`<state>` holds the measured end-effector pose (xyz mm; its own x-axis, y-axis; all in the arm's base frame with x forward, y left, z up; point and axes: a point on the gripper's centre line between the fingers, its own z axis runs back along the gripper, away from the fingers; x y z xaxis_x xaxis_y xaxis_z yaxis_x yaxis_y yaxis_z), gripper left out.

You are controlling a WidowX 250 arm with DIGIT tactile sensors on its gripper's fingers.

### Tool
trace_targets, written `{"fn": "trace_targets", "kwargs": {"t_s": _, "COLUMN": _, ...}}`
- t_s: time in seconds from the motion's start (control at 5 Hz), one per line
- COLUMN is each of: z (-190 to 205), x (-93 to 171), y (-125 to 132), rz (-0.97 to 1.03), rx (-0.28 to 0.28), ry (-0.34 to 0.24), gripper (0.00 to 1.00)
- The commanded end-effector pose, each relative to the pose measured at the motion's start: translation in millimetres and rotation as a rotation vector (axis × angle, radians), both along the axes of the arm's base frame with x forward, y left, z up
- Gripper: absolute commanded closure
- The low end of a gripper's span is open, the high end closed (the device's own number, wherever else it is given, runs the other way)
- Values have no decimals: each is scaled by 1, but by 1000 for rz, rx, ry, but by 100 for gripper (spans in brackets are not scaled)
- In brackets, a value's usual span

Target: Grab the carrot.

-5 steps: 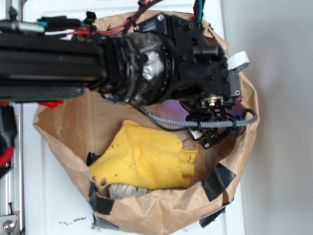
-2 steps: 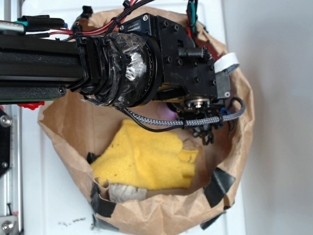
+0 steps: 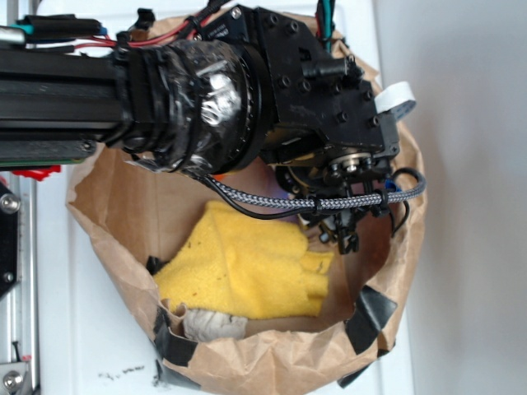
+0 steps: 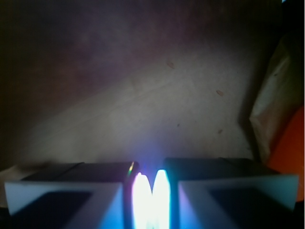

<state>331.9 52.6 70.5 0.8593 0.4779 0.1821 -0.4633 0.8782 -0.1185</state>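
Note:
An orange surface that looks like the carrot (image 4: 291, 143) shows only as a strip at the right edge of the wrist view, behind a fold of brown paper. In the exterior view the arm hides it. My gripper (image 3: 346, 237) hangs inside the brown paper bag (image 3: 272, 362), just right of the yellow cloth (image 3: 247, 267). The wrist view shows the gripper (image 4: 148, 164) with its two fingers almost together. Only a thin bright slit separates them, and nothing is held. Below them lies bare paper floor.
The bag's crumpled walls ring the gripper closely on the right and at the front. Black tape patches (image 3: 370, 313) sit on the rim. A grey braided cable (image 3: 329, 202) loops across the wrist. The white table (image 3: 82, 337) lies to the left.
The arm's head has shifted a little, and the gripper sits slightly lower in the bag. The yellow cloth has stayed put.

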Motion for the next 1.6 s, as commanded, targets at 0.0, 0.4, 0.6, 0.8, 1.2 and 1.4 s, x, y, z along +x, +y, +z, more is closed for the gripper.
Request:
{"fn": "trace_targets", "kwargs": {"t_s": 0.0, "z": 54, "x": -12, "y": 30, "rz": -21, "rx": -65, "ry": -54, "gripper": 0}}
{"fn": "trace_targets", "kwargs": {"t_s": 0.4, "z": 40, "x": -38, "y": 51, "rz": 59, "rx": 28, "ry": -66, "gripper": 0}}
{"fn": "trace_targets", "kwargs": {"t_s": 0.6, "z": 30, "x": -36, "y": 56, "rz": 118, "rx": 43, "ry": -41, "gripper": 0}}
{"fn": "trace_targets", "kwargs": {"t_s": 0.8, "z": 21, "x": -36, "y": 58, "rz": 142, "rx": 87, "ry": -44, "gripper": 0}}
{"fn": "trace_targets", "kwargs": {"t_s": 1.2, "z": -3, "x": -29, "y": 57, "rz": 199, "rx": 143, "ry": -55, "gripper": 0}}
{"fn": "trace_targets", "kwargs": {"t_s": 1.4, "z": -21, "x": 3, "y": 48, "rz": 209, "rx": 181, "ry": -67, "gripper": 0}}
